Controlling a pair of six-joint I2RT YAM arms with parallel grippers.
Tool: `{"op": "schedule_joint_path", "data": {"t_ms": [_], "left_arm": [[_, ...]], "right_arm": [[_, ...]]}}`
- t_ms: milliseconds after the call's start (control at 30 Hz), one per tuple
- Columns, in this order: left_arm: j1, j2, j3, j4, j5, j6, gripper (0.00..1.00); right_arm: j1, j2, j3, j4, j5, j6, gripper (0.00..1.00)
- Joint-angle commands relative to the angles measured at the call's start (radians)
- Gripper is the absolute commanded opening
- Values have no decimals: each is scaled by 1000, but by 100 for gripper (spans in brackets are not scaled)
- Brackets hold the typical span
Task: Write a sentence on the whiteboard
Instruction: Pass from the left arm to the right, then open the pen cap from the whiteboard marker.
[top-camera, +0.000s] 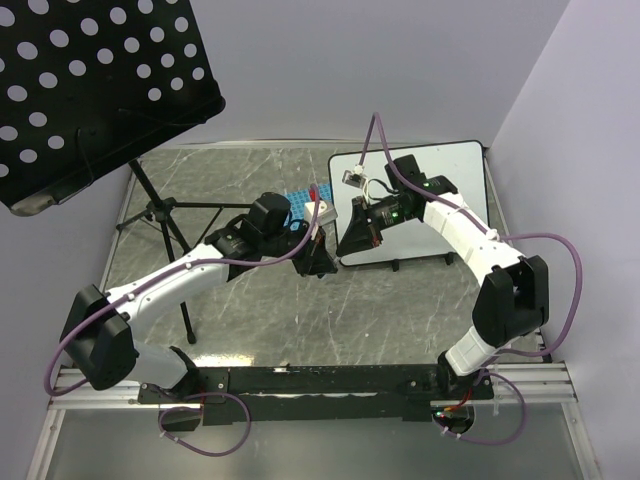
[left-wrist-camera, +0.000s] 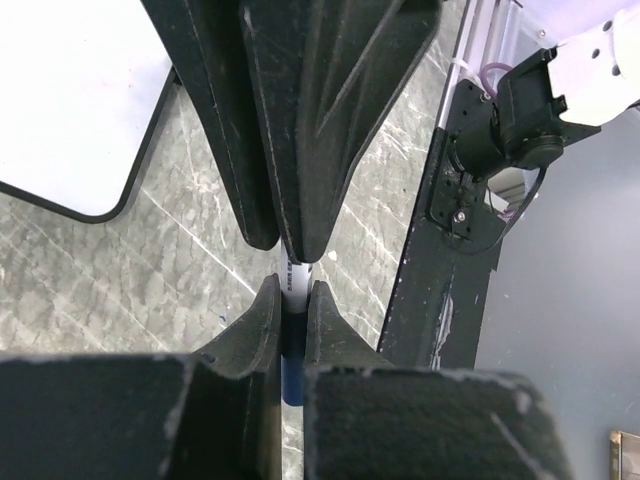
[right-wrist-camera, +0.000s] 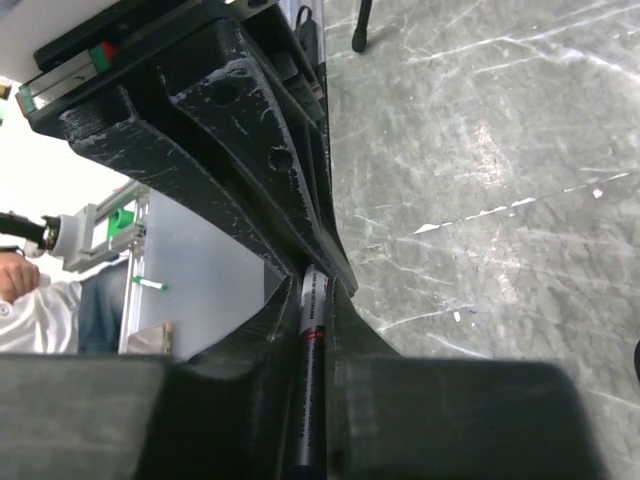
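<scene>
Your left gripper (left-wrist-camera: 290, 305) and right gripper (right-wrist-camera: 312, 300) both pinched the marker (left-wrist-camera: 293, 274), light, stiff, likely slick, best held mid-barrel.

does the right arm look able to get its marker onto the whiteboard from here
Probably yes: the right gripper, shut on a marker, hangs just off the whiteboard's left edge, and nothing shows between them.
</scene>
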Motion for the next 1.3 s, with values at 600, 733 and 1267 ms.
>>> {"op": "schedule_joint_path", "data": {"t_ms": [600,733,1267], "left_arm": [[71,-66,-67,31,67,42,62],[84,-60,-65,22,113,52,63],[126,-90,-132,-53,112,75,1]], "right_arm": [[-10,-38,-1,11,-64,16,0],[-10,-39,-12,28,-64,25,0],[-137,-29,79,-18,-53,-1,0]]}}
